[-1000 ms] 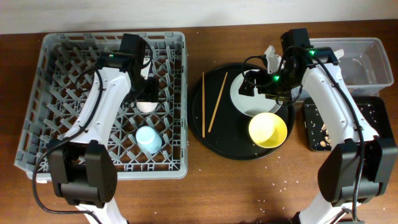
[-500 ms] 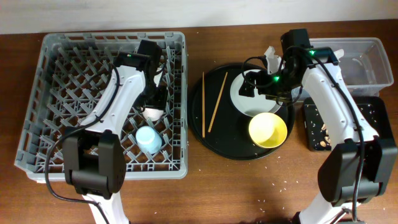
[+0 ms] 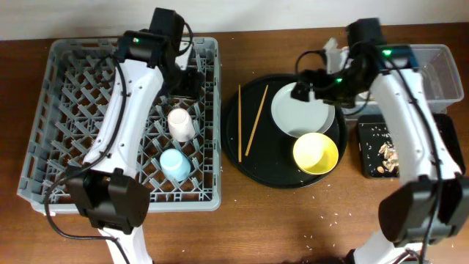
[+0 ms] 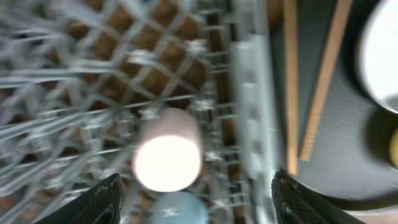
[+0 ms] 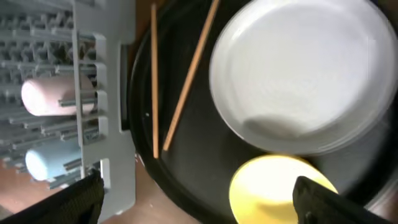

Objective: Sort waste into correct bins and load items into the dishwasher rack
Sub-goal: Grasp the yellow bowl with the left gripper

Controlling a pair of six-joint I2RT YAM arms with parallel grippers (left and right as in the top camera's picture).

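Your left pincer (image 4: 196,186) is spread wide and holds nothing. It hangs above the right side of the grey rack (image 3: 73,88), near its far edge. In that rack the pink cup (image 3: 179,125) stands among the pegs. The light blue cup (image 3: 174,165) sits just beside it, toward the near edge.

Your right pincer (image 5: 198,183) is also open, with nothing between its fingers. It hovers over the far rim of the white plate (image 3: 302,111). That plate rests on the round black tray (image 3: 282,172) in the middle of the wooden surface (image 3: 293,220). The yellow bowl (image 3: 315,152) stands on the same tray, touching the plate's near edge.

The 2 chopsticks (image 3: 239,121) lie on the tray's left part, between the plate and the rack. 1 runs straight and the other leans toward the plate at its far end.

At the right, the clear tub (image 3: 448,73) sits at the far side. The flat black tray (image 3: 366,158) lies just in front of it, with pale food scraps (image 3: 387,154) scattered inside. You cannot tell from these views what the tub holds.
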